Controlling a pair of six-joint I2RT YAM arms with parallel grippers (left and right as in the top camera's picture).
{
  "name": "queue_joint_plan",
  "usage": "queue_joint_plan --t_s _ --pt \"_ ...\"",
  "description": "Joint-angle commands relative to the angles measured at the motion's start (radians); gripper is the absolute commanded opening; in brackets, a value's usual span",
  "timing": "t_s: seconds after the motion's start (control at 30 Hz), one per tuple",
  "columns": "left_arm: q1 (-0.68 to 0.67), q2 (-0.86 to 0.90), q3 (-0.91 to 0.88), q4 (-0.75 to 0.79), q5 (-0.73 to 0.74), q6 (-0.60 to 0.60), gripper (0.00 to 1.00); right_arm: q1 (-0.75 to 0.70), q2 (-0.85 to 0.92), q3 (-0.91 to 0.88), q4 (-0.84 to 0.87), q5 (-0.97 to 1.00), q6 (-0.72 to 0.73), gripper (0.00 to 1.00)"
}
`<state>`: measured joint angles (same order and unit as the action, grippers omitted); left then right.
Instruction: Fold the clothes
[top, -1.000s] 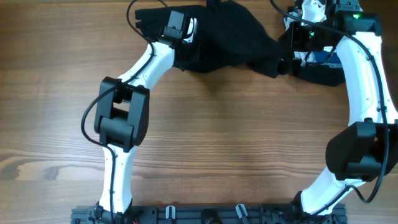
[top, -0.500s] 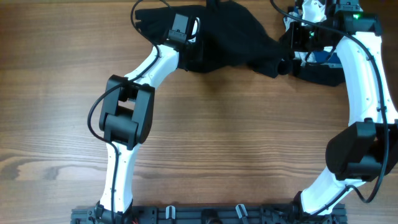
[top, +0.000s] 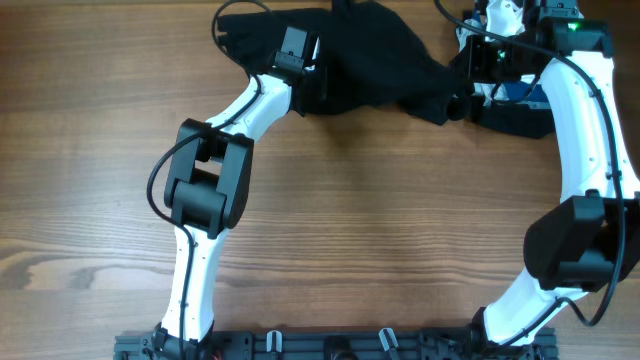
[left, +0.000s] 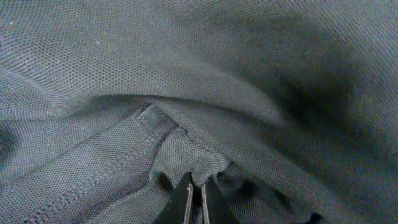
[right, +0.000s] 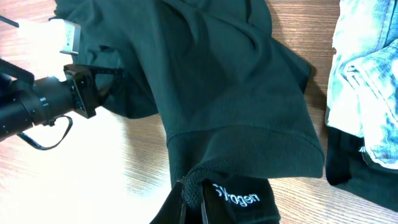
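The black shirt (top: 380, 50) is partly lifted, its right end held up well above the desk (top: 400, 220) by the right tool, and is spread between the two tools. It is a fine mesh knit, thin and light. I judge it will sag and slide over itself as it is lifted further, so a pinch in the middle of a panel would only drag up a wrinkle. The firmer places to hold are the stitched ones: the double-stitched hem and the small seam tab (left: 155, 120) just ahead and to the left of the left tool (left: 196, 194), and the banded edge that runs across in front of the right tool (right: 191, 198).

The left tool's tips are drawn narrow with a small fold of the mesh gathered between them. The right tool is likewise nearly closed, nipping a lower edge of the shirt.

Just to the right of the right tool's tips is a pale embroidered word (right: 239, 198). It ends in "rogen", and the first letters are too crumpled to read.

Further to the right of that tool lies a pale blue denim piece (right: 367, 74), with more dark cloth (right: 348, 177) below it.
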<state>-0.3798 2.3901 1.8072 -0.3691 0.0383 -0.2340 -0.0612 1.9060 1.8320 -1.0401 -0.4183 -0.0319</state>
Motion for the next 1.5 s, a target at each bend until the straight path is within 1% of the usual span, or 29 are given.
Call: queue_joint_plan --t_s 0.0,0.1,0.2,0.33,0.47,0.57,0.6,0.8,0.97,1.13,1.27,1.37,1.47 --pt "0.001 0.01 0.006 -0.013 -0.022 -0.071 0.04 0.005 -0.031 0.012 0.0 0.031 -0.013 0.05" --pt "0.009 -0.03 0.006 -0.049 -0.026 -0.089 0.04 0.005 -0.031 0.012 -0.001 0.031 -0.013 0.05" --pt "0.026 -0.106 0.006 -0.147 -0.045 -0.09 0.04 0.005 -0.031 0.012 -0.005 0.03 -0.009 0.05" --pt "0.062 -0.221 0.006 -0.328 -0.052 -0.092 0.04 0.005 -0.031 0.012 -0.023 0.029 0.009 0.04" --pt "0.12 -0.344 0.006 -0.547 -0.064 -0.132 0.04 0.005 -0.031 0.012 -0.073 0.026 0.017 0.04" --pt "0.168 -0.413 0.006 -0.684 -0.08 -0.146 0.04 0.005 -0.031 0.012 -0.126 0.026 0.017 0.04" --pt "0.203 -0.448 0.006 -0.764 -0.099 -0.146 0.04 0.005 -0.031 0.012 -0.167 0.026 0.018 0.04" --pt "0.312 -0.503 0.006 -0.966 -0.126 -0.145 0.04 0.014 -0.031 0.012 -0.294 0.015 0.029 0.04" --pt "0.391 -0.513 0.005 -1.076 -0.126 -0.145 0.04 0.042 -0.031 0.011 -0.396 0.034 0.006 0.04" --pt "0.393 -0.513 -0.037 -1.183 -0.116 -0.149 0.04 0.097 -0.04 -0.047 -0.435 0.037 0.009 0.04" --pt "0.381 -0.55 -0.112 -1.185 -0.107 -0.156 0.04 0.132 -0.086 -0.178 -0.39 0.038 0.048 0.04" --pt "0.371 -0.628 -0.211 -1.162 -0.106 -0.186 0.04 0.133 -0.166 -0.316 -0.32 0.047 0.101 0.04" --pt "0.37 -0.74 -0.334 -1.107 -0.084 -0.229 0.04 0.133 -0.281 -0.473 -0.256 0.112 0.193 0.04"
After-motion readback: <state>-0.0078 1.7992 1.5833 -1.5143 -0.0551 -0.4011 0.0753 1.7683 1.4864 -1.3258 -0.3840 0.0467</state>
